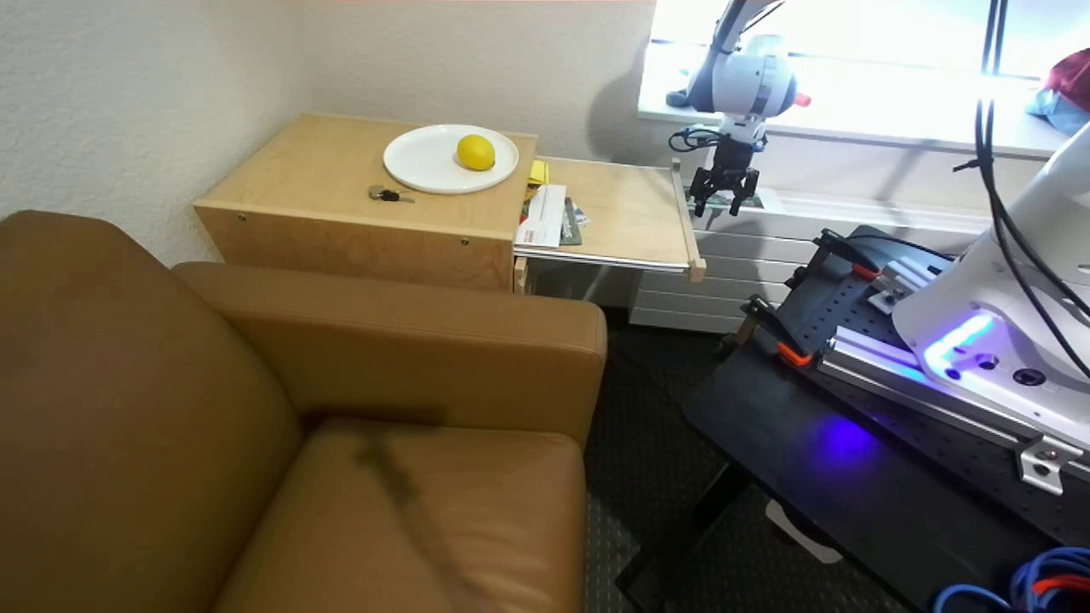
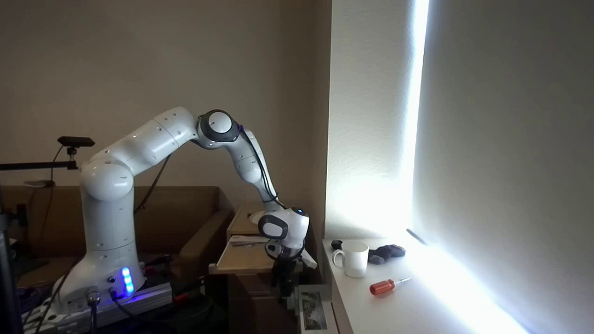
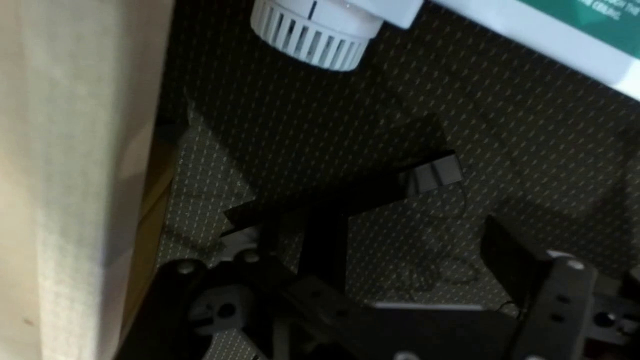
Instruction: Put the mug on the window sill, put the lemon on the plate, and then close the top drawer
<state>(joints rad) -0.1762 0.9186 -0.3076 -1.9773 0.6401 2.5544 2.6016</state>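
Observation:
The white mug (image 2: pixel 355 260) stands upright on the white window sill (image 2: pixel 366 308). The yellow lemon (image 1: pixel 475 152) lies on the white plate (image 1: pixel 421 162), on top of the wooden cabinet (image 1: pixel 315 174). The top drawer (image 1: pixel 634 209) is pulled out; it also shows in an exterior view (image 2: pixel 246 257). My gripper (image 1: pixel 717 207) points down just beyond the drawer's front end, below sill height. Its fingers are apart with nothing between them. In the wrist view, the gripper (image 3: pixel 370 245) is over the carpet, and the drawer's front edge (image 3: pixel 75 165) is at the left.
A red screwdriver (image 2: pixel 383 287) and a dark item (image 2: pixel 387 253) lie on the sill near the mug. Keys (image 1: pixel 390 194) lie by the plate. An envelope (image 1: pixel 545 217) lies in the drawer. A radiator (image 1: pixel 707 289) and its valve knob (image 3: pixel 312 37) are near the gripper. A brown sofa (image 1: pixel 426 340) adjoins the cabinet.

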